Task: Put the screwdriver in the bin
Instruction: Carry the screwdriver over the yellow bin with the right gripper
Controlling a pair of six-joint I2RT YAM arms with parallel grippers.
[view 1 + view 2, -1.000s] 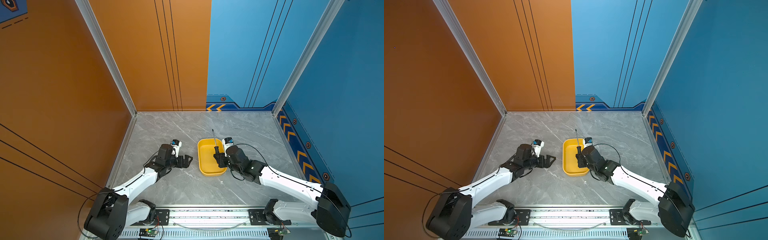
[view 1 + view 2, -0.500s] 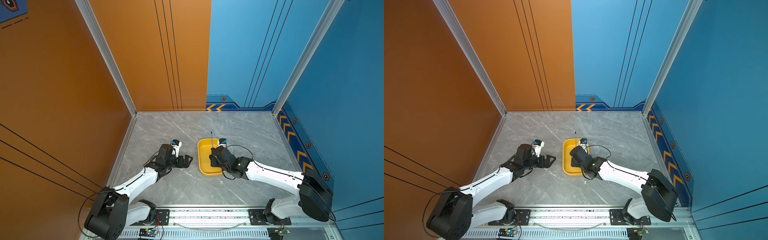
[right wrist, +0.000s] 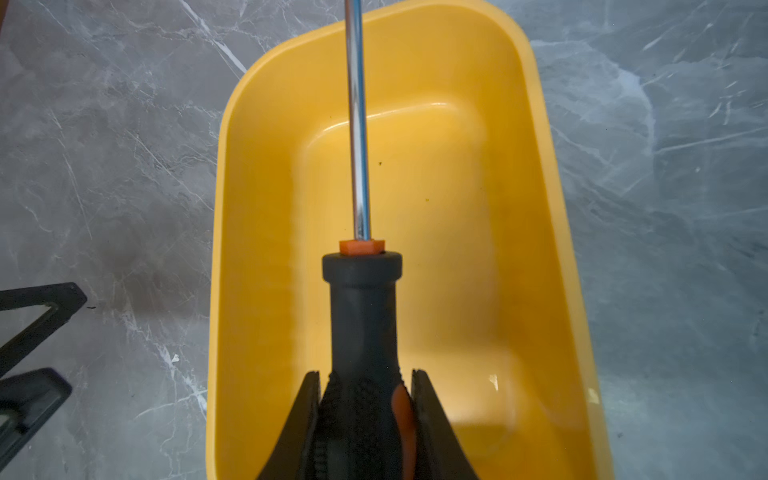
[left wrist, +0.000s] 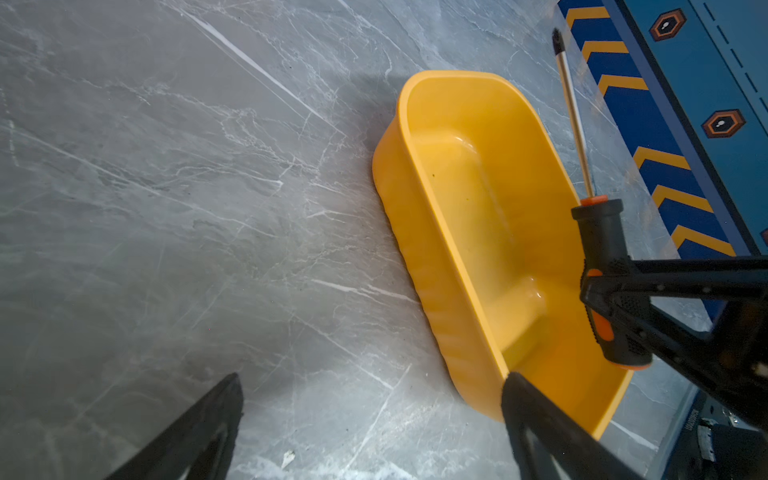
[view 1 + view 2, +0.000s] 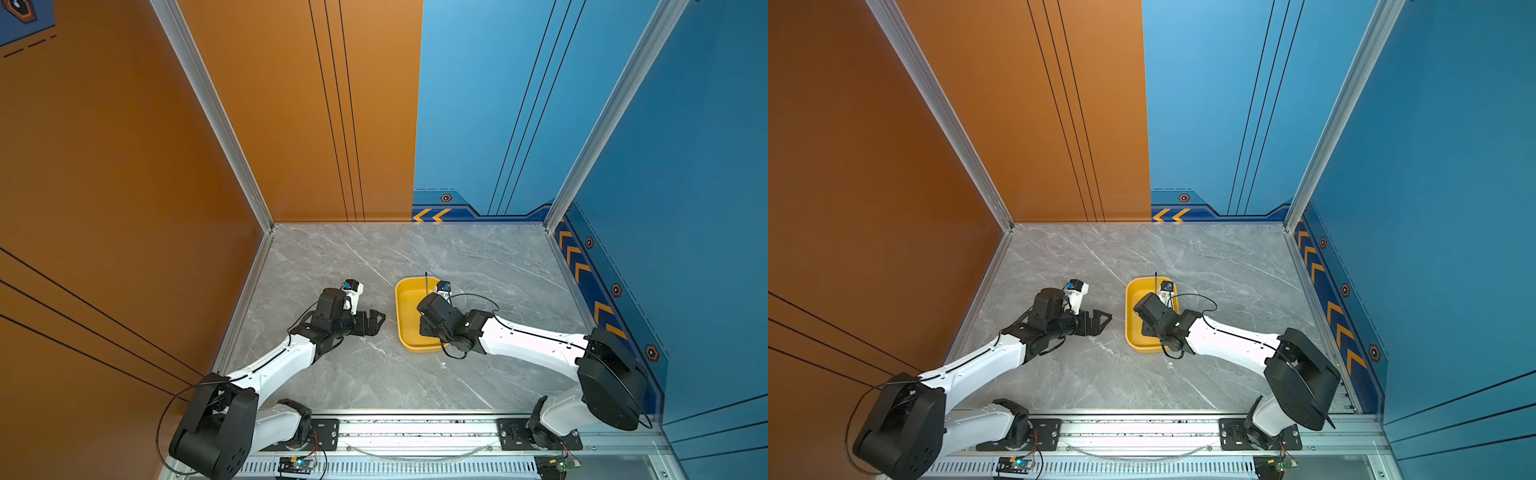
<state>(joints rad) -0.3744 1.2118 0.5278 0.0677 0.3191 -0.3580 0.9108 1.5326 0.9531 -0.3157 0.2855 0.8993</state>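
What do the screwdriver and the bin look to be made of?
Screwdriver: bright polished metal shaft with mirror-like glare; matte black handle, likely rubbery plastic, stippled at the grip, with orange inserts.
Bin: probably moulded plastic, uniform yellow, glossy highlights on its floor, rounded corners.

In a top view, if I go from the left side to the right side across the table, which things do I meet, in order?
Left gripper → bin → screwdriver, its shaft rising over the bin → right arm's shoulder housing.
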